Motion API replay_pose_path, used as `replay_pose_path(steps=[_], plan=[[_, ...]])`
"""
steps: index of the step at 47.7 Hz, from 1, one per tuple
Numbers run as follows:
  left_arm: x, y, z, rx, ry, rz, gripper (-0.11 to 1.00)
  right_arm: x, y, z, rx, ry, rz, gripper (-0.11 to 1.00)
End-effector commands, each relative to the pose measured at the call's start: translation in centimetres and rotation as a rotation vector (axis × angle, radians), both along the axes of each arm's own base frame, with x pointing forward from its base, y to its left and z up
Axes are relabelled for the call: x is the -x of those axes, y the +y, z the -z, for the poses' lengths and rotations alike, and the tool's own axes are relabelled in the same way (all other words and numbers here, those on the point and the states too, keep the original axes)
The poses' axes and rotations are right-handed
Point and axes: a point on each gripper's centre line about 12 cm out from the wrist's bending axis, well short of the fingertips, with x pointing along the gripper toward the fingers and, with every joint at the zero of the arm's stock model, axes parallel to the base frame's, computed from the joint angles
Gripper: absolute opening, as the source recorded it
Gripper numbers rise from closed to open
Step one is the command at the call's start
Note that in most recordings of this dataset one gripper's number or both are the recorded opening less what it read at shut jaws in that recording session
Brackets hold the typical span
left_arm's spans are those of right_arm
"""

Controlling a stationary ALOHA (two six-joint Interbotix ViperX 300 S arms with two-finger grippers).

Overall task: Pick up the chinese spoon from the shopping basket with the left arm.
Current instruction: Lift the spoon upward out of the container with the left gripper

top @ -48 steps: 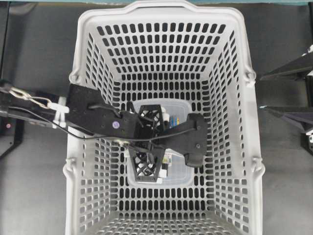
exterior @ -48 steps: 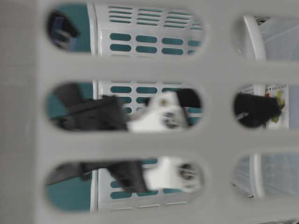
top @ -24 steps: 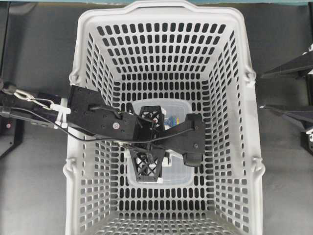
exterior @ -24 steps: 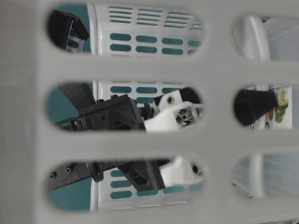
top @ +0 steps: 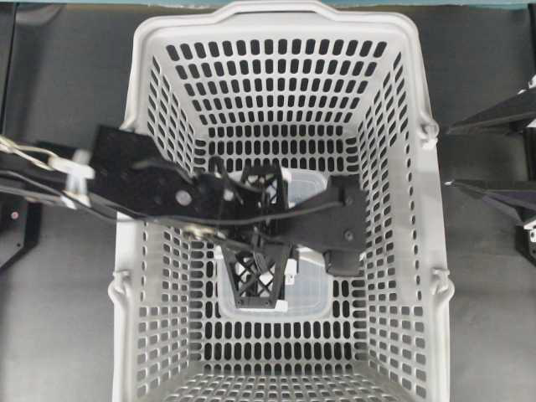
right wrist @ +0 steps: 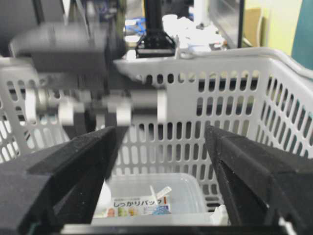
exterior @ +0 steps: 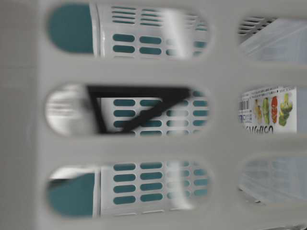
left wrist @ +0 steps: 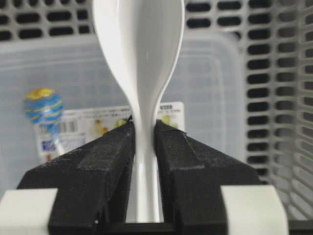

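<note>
In the left wrist view my left gripper (left wrist: pixel 144 129) is shut on the short handle of the glossy white chinese spoon (left wrist: pixel 142 49), whose bowl points away, above the clear container (left wrist: pixel 205 88). In the overhead view the left gripper (top: pixel 266 239) hangs inside the light-grey shopping basket (top: pixel 419 251) over the container (top: pixel 314 285); the spoon is hidden under the arm there. My right gripper (right wrist: pixel 159 186) is open and empty, outside the basket's right wall.
The clear labelled container (right wrist: pixel 146 200) lies on the basket floor, with a blue-and-yellow printed item (left wrist: pixel 44 107) in it. The table-level view looks through the basket's wall slots at a black lattice finger (exterior: pixel 139 110) and the container label (exterior: pixel 266 110).
My left gripper has risen with the spoon. Its white-tipped parts have left the table-level slots, and the arm looks larger and further right in the overhead view.
</note>
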Motion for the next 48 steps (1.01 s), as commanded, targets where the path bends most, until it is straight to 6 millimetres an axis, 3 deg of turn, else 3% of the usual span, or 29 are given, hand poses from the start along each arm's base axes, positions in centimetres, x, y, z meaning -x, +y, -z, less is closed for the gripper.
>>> replay_pose_path(steps=[1,6,15,48], plan=[[0.7,0.1,-5.6,0.006,-0.051,-0.006,0.13,-0.1,0.0,-0.5,-0.001,-0.021,0.002,0.71],[1.3,0.3,-9.3,0.007,-0.064,-0.012,0.13,-0.1,0.0,-0.6,-0.001,-0.029,0.002,0.71],[1.5,0.3,-12.5,0.014,-0.098,-0.016,0.13,-0.1,0.0,-0.6,-0.001,-0.034,0.002,0.71],[1.5,0.4,-12.4,0.022,-0.083,-0.039,0.13,-0.1,0.0,-0.6,-0.001,-0.034,0.002,0.71]])
